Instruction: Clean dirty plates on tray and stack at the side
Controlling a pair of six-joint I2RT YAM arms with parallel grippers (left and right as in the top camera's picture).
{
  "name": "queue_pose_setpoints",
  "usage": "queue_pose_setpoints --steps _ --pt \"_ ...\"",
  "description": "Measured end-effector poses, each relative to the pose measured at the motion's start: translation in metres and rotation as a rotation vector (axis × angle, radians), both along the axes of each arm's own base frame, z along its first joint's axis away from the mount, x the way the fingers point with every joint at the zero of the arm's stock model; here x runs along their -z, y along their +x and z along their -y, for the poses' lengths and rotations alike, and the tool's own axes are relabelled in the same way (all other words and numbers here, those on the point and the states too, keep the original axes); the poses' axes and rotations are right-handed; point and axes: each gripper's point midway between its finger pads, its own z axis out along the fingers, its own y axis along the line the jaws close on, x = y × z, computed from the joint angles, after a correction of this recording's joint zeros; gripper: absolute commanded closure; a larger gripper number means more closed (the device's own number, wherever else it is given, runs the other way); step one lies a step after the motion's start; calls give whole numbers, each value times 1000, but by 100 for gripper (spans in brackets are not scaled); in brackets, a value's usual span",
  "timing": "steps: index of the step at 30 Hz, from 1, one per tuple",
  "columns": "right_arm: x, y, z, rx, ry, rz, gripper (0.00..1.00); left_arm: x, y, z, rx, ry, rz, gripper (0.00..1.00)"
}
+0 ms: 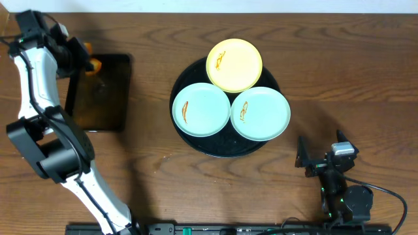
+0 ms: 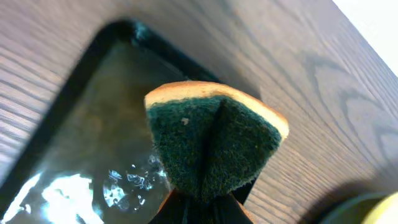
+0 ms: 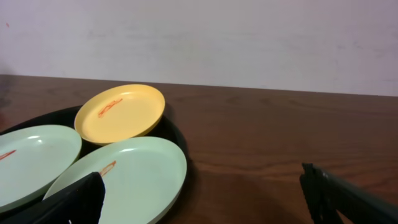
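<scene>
The round black tray (image 1: 220, 147) sits mid-table with three plates on it: a yellow plate (image 1: 234, 64) at the back, a mint plate (image 1: 201, 109) at the left and a mint plate (image 1: 260, 113) at the right. Each has an orange-brown smear. My left gripper (image 1: 90, 62) is shut on the orange-green sponge (image 2: 211, 143), far left of the plates, above the rectangular tray's back edge. My right gripper (image 1: 312, 160) is open and empty, raised, right of and nearer than the round tray. Its view shows the yellow plate (image 3: 121, 112) and the near mint plate (image 3: 124, 177).
A smaller rectangular black tray (image 1: 99, 93) holding some water (image 2: 68, 193) lies at the far left. Bare wooden table lies between the two trays and to the right of the round tray (image 3: 177, 134).
</scene>
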Motion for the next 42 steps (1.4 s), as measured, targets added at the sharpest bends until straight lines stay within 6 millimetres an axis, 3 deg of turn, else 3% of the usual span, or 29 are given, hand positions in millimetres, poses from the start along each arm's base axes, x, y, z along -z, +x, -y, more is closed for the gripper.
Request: queue_pose_setpoints --steps 4,7,11,18,23,36,42 --pt "0 0 0 0 0 0 1 16 -14 -9 -65 -130 -43 93" --pt "0 0 0 0 0 0 1 15 -25 -16 -108 -224 -46 93" --pt "0 0 0 0 0 0 1 1 -32 -14 -118 -391 -6 93" --pt "0 0 0 0 0 0 1 -32 -25 14 -84 -669 78 93" --pt "0 0 0 0 0 0 1 -41 -29 25 -88 -771 61 92" --pt "0 0 0 0 0 0 1 -46 -28 28 -199 -882 -5 93" --pt "0 0 0 0 0 0 1 -4 -39 2 -266 -596 -95 93"
